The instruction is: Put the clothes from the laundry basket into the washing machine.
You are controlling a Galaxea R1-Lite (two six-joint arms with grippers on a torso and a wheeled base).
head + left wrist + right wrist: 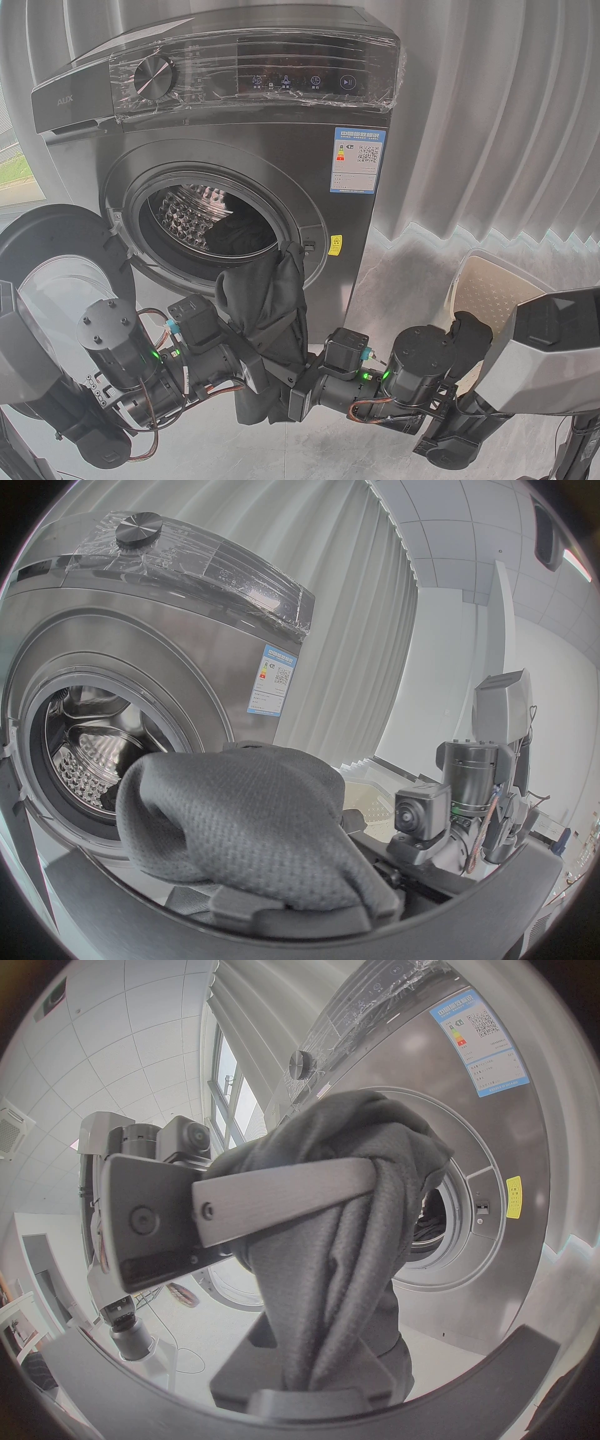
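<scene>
A dark grey garment (269,300) hangs in front of the lower right rim of the washing machine's open drum (206,212). Both grippers hold it from below. My left gripper (250,356) is shut on its left side, the cloth bulging over it (250,817). My right gripper (292,384) is shut on the lower right part, where the fabric (350,1222) runs down between its fingers (312,1397). The left gripper's finger (281,1191) crosses the bundle. More dark clothing (244,234) lies inside the drum. The laundry basket (500,281) stands at the right with a dark cloth (472,334) on its rim.
The round machine door (56,262) stands swung open at the left, close to my left arm. A grey curtain (500,125) hangs behind the basket. Pale floor (400,281) lies between machine and basket.
</scene>
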